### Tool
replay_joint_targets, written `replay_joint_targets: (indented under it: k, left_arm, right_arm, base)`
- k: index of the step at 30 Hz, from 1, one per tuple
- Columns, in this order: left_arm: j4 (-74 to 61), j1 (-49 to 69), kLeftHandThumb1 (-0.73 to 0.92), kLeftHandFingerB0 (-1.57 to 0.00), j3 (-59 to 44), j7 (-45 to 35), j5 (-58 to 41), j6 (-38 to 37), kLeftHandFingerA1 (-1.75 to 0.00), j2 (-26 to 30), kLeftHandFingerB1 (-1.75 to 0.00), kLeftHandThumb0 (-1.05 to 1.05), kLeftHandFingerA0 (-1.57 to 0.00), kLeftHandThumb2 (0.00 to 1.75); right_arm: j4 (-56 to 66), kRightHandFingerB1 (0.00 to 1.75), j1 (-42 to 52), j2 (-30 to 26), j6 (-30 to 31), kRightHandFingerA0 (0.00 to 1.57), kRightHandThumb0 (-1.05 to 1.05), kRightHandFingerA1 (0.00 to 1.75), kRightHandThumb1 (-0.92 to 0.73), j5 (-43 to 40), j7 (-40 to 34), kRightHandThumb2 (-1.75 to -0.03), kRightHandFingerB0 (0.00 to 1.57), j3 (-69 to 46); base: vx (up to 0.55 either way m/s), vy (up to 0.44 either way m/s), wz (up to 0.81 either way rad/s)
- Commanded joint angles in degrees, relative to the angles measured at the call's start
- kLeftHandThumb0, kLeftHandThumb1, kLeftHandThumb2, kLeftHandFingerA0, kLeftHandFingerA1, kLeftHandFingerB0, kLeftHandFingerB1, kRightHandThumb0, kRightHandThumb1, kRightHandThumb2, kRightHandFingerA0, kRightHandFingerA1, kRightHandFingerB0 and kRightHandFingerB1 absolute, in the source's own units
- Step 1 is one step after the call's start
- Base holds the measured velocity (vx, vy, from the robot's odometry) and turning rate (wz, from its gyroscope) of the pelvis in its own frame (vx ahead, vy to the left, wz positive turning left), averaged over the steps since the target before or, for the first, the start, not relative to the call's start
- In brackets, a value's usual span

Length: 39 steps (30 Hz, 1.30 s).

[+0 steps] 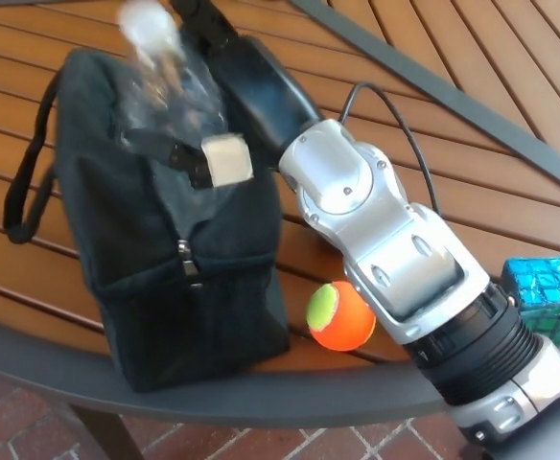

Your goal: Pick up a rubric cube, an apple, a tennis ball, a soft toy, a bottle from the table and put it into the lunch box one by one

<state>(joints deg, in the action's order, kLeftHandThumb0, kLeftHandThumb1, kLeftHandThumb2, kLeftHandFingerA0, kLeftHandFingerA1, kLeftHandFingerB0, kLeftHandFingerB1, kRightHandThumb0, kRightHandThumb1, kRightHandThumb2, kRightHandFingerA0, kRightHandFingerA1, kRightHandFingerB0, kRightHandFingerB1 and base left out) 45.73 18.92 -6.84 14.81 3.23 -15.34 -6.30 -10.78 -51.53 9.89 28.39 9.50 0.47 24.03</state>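
Observation:
The clear plastic bottle (160,91), blurred by motion, stands with its lower half inside the open black lunch box (184,278) and its white cap (146,24) above the rim. My right hand (203,155) reaches over the box from the right and is letting go of the bottle, one black finger (160,146) across its front. An orange-and-green tennis ball (339,316) lies on the table to the right of the box. The shiny teal cube (546,292) sits at the far right. My forearm hides the apple and the soft toy. The left hand does not show.
The box stands near the front edge of a round wooden slatted table (50,125) with a dark metal rim (290,395). Its carry strap (31,182) hangs off the left side. Brick paving (21,426) shows below the table.

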Motion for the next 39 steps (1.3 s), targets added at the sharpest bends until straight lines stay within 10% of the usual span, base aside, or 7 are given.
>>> replay_joint_targets:
  k: [1, 20, 23, 28, 29, 39]
  left_arm:
    - [0.14, 0.68, 0.55, -0.93, -0.82, -0.23, -1.08, -0.12, -1.26, 0.88, -1.06, 0.10, -1.07, 1.04]
    - [1.50, 0.59, 0.58, -0.90, -2.16, -0.60, -1.68, -0.81, -1.28, 0.75, -1.04, 0.09, -1.02, 1.01]
    - [1.44, 0.67, 0.61, -0.89, -2.37, -0.21, -1.72, -0.97, -1.26, 0.38, -1.03, 0.09, -1.00, 0.98]
    - [0.88, 0.81, 0.59, -0.91, -2.96, -1.17, -2.81, -1.46, -1.27, 0.08, -1.04, 0.11, -1.03, 1.02]
    - [1.15, 0.66, 0.56, -0.93, -3.14, -1.18, -3.06, -1.51, -1.05, -0.04, -0.98, 0.06, -1.01, 1.15]
    - [-0.28, 0.98, 0.60, -0.91, -4.22, -0.95, -3.86, -1.04, -1.27, -0.37, -1.04, 0.09, -1.02, 0.99]
  right_arm:
    - [3.98, 0.00, 0.67, 1.66, 8.67, 0.00, -1.01, 0.00, -0.62, 2.30, -1.76, -0.81, 0.00, -1.72]
    - [19.97, 0.00, 2.39, 0.25, 21.05, 0.00, -0.98, 0.00, -0.78, 4.86, 1.29, -0.64, 0.00, -2.72]
    - [27.14, 0.00, 1.28, -3.53, 20.38, 0.00, -0.99, 0.00, -0.74, 4.26, 4.71, -0.88, 0.00, -4.63]
    - [36.37, 0.00, 1.64, -10.96, 20.21, 0.00, -0.93, 0.00, -0.89, 3.22, 8.88, -0.67, 0.00, -9.84]
    - [40.02, 0.10, 3.45, -15.36, 19.68, 0.00, -1.01, 0.25, -0.76, 2.84, 10.97, -1.13, 0.00, -12.61]
    - [46.09, 0.02, 20.36, -36.64, 14.52, 0.00, -1.05, 0.09, -0.77, 0.98, 19.25, -1.11, 0.00, -25.75]
  base:
    - [0.00, 0.000, 0.00]
    - [0.00, 0.000, 0.00]
    - [0.00, 0.000, 0.00]
    - [0.00, 0.000, 0.00]
    - [0.00, 0.000, 0.00]
    - [0.00, 0.000, 0.00]
